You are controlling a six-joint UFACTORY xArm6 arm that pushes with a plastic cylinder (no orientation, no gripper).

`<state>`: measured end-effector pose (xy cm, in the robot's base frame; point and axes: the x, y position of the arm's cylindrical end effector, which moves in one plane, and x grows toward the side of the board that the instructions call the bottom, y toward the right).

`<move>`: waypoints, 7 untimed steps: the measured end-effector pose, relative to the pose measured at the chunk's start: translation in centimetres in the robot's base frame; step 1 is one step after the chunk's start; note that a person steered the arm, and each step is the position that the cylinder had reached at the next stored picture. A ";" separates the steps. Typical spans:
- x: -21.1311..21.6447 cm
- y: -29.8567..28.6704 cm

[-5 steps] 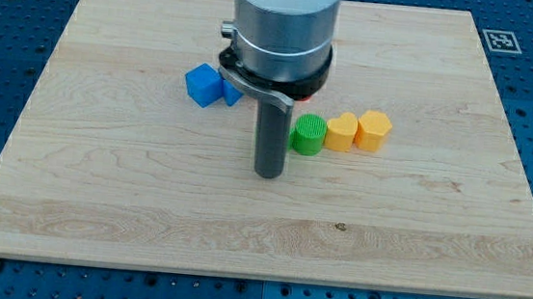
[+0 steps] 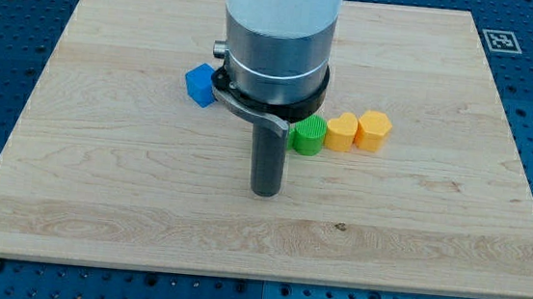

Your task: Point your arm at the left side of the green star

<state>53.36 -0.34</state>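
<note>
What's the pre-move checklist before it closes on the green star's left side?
1. Target in view: ok. The green star sits at the view's left end of a row with two yellow blocks.
2. My tip visible: ok. It rests on the board.
3. Tip on the correct side: ok. It is toward the view's left of the star, and lower in the view.
4. Tip apart from the star: ok, a gap of bare wood shows.
5. Path from tip to star free of blocks: ok.
6. Blue block: cannot tell fully; the arm body hides part of it and whatever lies behind.
</note>
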 end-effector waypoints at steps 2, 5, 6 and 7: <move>-3.1 -3.1; -6.4 -2.7; -6.4 -2.7; -5.4 -2.9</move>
